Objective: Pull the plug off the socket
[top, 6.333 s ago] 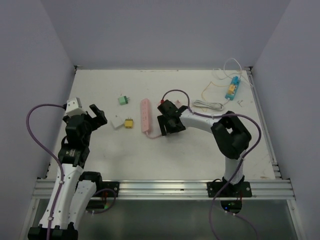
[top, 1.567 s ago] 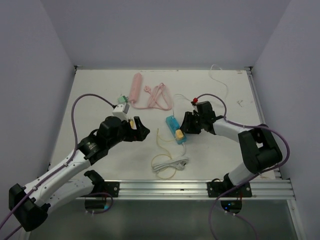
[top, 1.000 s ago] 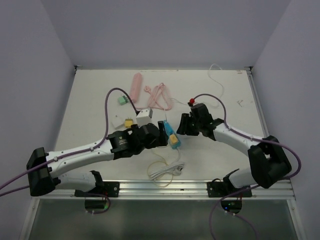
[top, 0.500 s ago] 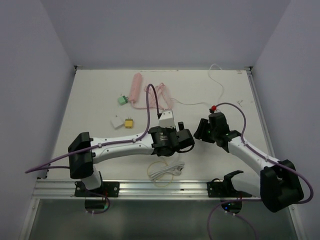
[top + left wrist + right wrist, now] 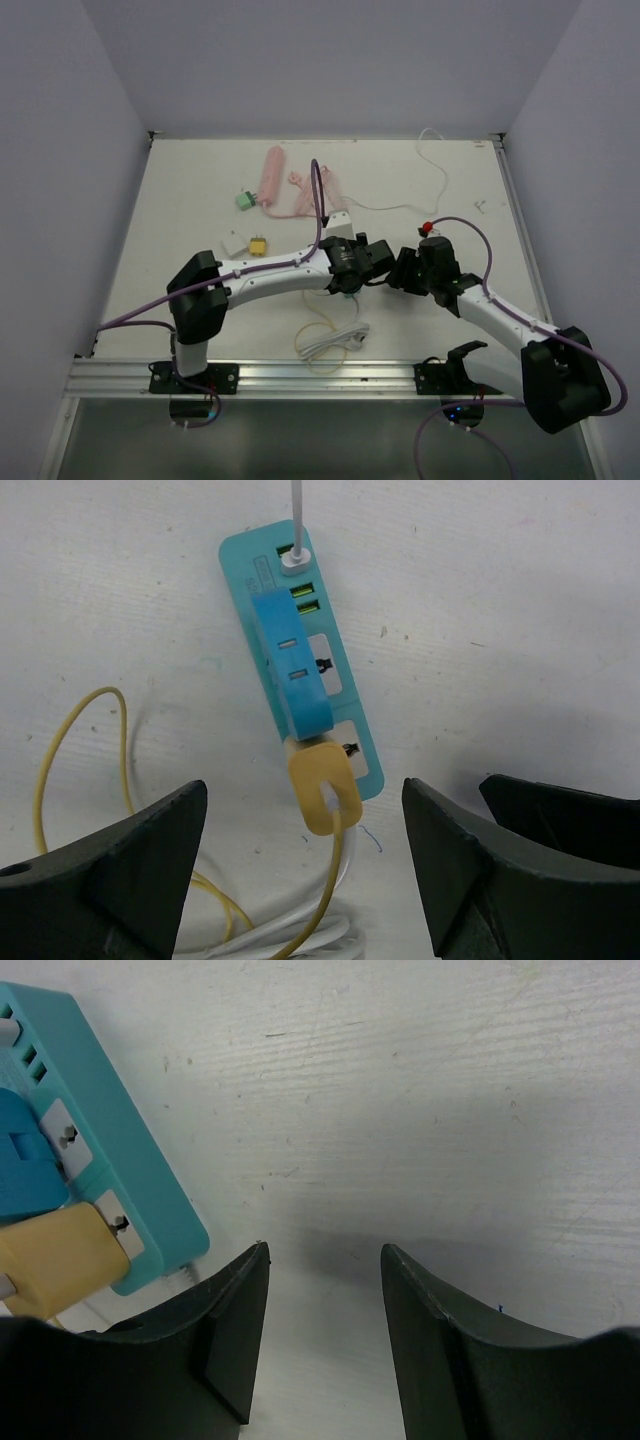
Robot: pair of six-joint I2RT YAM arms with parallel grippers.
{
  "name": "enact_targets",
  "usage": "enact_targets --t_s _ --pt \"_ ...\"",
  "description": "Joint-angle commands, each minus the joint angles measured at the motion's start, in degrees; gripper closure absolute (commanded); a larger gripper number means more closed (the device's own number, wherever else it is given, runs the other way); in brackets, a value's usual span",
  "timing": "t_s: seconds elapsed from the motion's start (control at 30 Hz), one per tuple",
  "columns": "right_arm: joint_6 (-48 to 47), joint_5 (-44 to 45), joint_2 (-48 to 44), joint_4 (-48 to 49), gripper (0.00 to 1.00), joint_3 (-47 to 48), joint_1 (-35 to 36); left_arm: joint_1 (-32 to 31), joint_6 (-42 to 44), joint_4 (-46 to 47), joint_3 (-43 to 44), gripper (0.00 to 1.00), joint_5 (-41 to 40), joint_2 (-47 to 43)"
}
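A teal power strip (image 5: 335, 695) lies flat on the white table. A blue plug (image 5: 291, 666) and a yellow plug (image 5: 322, 786) with a yellow cord sit in it, and a white USB plug (image 5: 293, 560) is at its far end. My left gripper (image 5: 302, 805) hovers open above the yellow plug, one finger on each side, touching nothing. My right gripper (image 5: 325, 1260) is open and empty over bare table just right of the strip (image 5: 120, 1175). In the top view the left gripper (image 5: 368, 262) covers the strip, and the right gripper (image 5: 402, 272) is close beside it.
A coiled white cable (image 5: 330, 340) and a yellow cord loop (image 5: 60, 770) lie near the strip's near end. A pink power strip (image 5: 271, 172) with its pink cable (image 5: 315, 195), a green adapter (image 5: 246, 200) and a yellow adapter (image 5: 257, 246) sit at the back left.
My left arm has swung right across the table and now hangs over the teal strip. My right gripper has drawn back to the right of the strip. The strip has been moved to the table's middle.
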Motion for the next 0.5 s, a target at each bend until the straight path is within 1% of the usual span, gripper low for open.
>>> enact_targets --t_s 0.0,0.07,0.3,0.47 --pt "0.4 -0.5 0.5 4.9 0.47 -1.0 -0.3 0.4 0.9 1.3 3.5 0.18 0.1 3.0" --pt "0.4 -0.6 0.8 5.7 0.47 -1.6 -0.3 1.1 1.0 1.8 3.8 0.22 1.4 3.7" --pt "0.3 -0.8 1.1 6.8 0.47 -2.1 -0.3 2.2 0.6 3.5 3.0 0.3 2.9 5.8" --pt "0.3 -1.3 1.7 7.1 0.47 -2.1 -0.3 3.1 0.7 4.8 2.9 0.39 4.3 7.0"
